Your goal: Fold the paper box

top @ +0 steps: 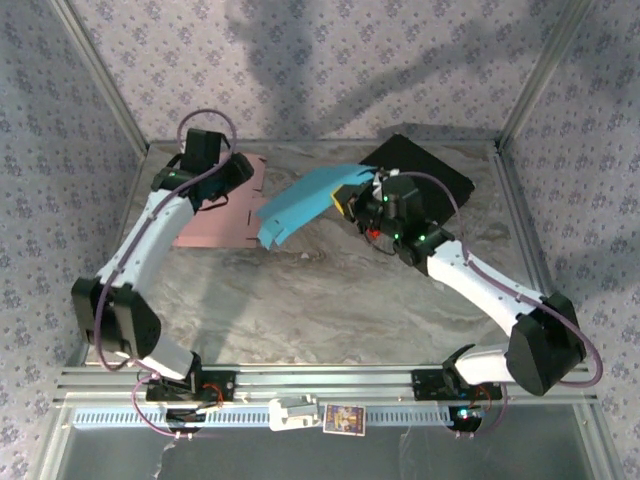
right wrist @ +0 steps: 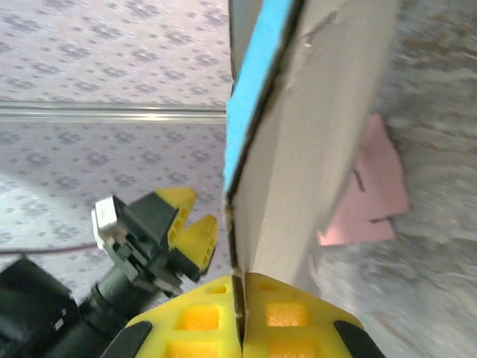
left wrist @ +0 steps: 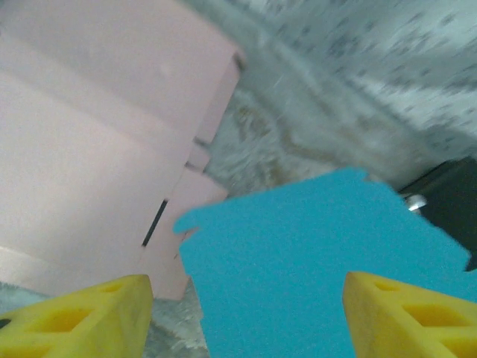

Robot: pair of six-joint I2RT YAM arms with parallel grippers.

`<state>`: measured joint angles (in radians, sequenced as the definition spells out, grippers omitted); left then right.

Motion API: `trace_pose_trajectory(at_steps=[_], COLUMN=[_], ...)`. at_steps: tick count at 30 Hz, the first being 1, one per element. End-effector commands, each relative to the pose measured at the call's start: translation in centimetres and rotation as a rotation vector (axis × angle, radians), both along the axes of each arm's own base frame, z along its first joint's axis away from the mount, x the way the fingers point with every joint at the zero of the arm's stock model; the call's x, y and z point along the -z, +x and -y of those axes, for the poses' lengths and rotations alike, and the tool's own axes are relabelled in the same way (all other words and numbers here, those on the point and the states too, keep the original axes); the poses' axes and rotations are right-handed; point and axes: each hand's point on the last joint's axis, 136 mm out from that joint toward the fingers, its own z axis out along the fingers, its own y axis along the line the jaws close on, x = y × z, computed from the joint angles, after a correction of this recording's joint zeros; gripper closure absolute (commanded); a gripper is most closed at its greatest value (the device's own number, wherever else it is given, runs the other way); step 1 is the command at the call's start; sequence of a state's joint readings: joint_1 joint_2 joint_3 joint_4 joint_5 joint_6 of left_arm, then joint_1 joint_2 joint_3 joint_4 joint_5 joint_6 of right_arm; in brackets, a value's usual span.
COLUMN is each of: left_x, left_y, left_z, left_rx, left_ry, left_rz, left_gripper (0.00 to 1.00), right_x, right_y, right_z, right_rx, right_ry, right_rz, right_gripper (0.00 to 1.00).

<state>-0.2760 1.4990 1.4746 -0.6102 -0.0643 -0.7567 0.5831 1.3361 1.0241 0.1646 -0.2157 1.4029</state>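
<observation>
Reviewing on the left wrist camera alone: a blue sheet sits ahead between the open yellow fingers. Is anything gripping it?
Observer: Yes. The right pincer is shut on one edge of the blue paper box.
Operator: What does its other face look like?
Observer: Plain grey-brown card, as the right wrist camera shows it.
Operator: And the pink one beside it?
Observer: The pink sheet lies flat at the far left of the table, partly beneath the left arm.
</observation>
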Motion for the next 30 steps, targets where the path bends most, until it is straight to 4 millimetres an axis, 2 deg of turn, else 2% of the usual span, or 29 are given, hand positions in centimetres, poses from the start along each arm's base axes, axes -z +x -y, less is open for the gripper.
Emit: trace_pose_trajectory(at_steps=[1,3,5,9,11,14,17,21,23,25,30], left_x=[-3.1,-4.6,-5.6,-6.4,-6.3,-6.3,-6.3,-5.7,-5.2,-4.0,-0.7], left_y=[-1.1,-1.8,-2.4,-3.6,-4.4,-5.2,-5.9,-6.9,-7.3,-7.8,-8.6], left_z=[-1.6,-1.6,-1.4,-0.7,-0.6,-0.2,0.6,1.9,2.3,2.7,2.5], left_rx=[-0.051,-0.045,-0.024,0.029,0.043,0.077,0.119,0.189,0.217,0.241,0.262], left_ry=[0.036,0.023,0.009,-0.021,-0.024,-0.039,-0.07,-0.12,-0.147,-0.166,-0.193], left_rz=[0.068,0.102,0.123,0.126,0.106,0.09,0.068,0.017,-0.012,-0.054,-0.139], left_gripper=[0.33,0.33,0.35,0.37,0.38,0.38,0.4,0.41,0.41,0.42,0.46], right_x=[-3.5,-5.5,-6.4,-7.0,-6.9,-5.0,-4.9,-5.7,-6.4,-6.2,-3.9], right_y=[0.8,0.5,-0.4,-2.9,-4.7,-7.8,-9.5,-10.5,-9.7,-8.0,-0.9], right_z=[0.6,1.4,2.6,4.7,5.9,7.4,7.6,6.7,6.8,7.3,6.3], right_rx=[0.041,0.081,0.131,0.235,0.297,0.394,0.438,0.435,0.464,0.512,0.543], right_ry=[-0.001,-0.014,-0.035,-0.024,-0.029,-0.043,-0.046,-0.079,-0.094,-0.113,-0.083], right_rz=[0.01,-0.001,-0.036,-0.173,-0.267,-0.491,-0.611,-0.73,-0.763,-0.811,-0.936], right_gripper=[1.0,1.0,1.0,1.0,1.0,1.0,1.0,1.0,1.0,1.0,1.0])
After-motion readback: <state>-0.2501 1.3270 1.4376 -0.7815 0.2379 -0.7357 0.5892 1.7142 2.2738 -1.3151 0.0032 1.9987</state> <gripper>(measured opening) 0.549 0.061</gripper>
